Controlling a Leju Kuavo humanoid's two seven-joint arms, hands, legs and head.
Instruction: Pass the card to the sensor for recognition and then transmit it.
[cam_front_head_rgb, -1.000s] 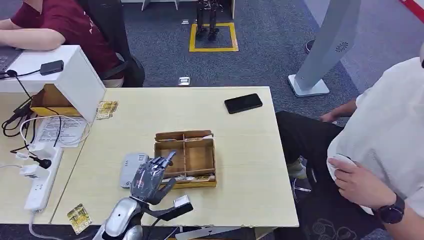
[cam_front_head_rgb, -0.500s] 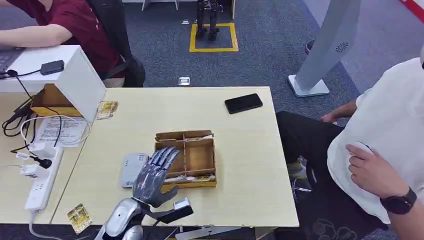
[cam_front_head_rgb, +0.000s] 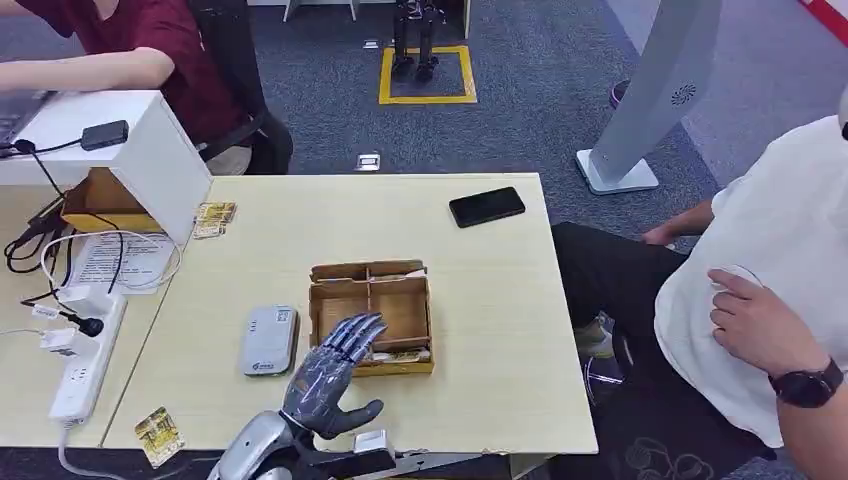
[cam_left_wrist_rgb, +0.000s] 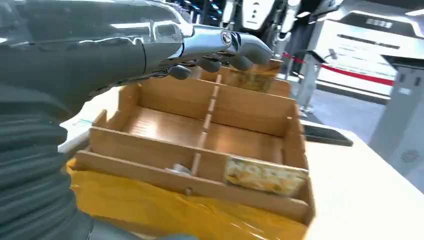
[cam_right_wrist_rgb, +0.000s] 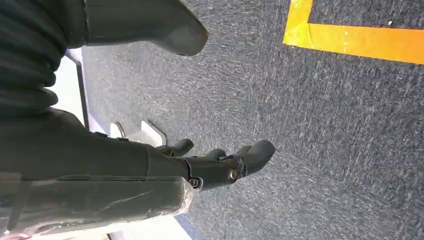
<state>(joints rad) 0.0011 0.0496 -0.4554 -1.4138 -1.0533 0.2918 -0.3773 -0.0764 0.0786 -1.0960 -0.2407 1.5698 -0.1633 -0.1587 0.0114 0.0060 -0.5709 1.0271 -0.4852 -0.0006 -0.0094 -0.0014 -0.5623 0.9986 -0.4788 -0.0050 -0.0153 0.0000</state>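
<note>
Left hand (cam_front_head_rgb: 333, 375): hovered over the near edge of the box, fingers spread and extended toward it, thumb out to the side; held nothing.
Left hand, wrist view (cam_left_wrist_rgb: 220, 47): fingers stretched above the box's far compartments, apart from the wood.
Right hand (cam_right_wrist_rgb: 220, 162): hung beside the body above grey carpet, fingers loosely curved and apart, nothing in them.
Box (cam_front_head_rgb: 371, 276): wooden, divided into compartments, sat mid-table; front wrapped in yellow tape.
Card (cam_left_wrist_rgb: 265, 175): patterned yellow, leaned inside the near right compartment against the front wall.
Card, head view (cam_front_head_rgb: 402, 355): lay along the box's front row, just beyond the fingertips.
Second card (cam_left_wrist_rgb: 252, 80): stood at the far wall of the box; details blurred.
Sensor (cam_front_head_rgb: 269, 340): flat grey device, lay on the table just left of the box, apart from the hand.
Spare cards (cam_front_head_rgb: 214, 217): by the white stand at the table's far left; another (cam_front_head_rgb: 157, 435) at the near left corner.
Phone (cam_front_head_rgb: 486, 206): dark, face down near the far right edge.
Table (cam_front_head_rgb: 490, 330): pale wood.
Person (cam_front_head_rgb: 770, 290): in white, seated at the right, hand raised to chest.
</note>
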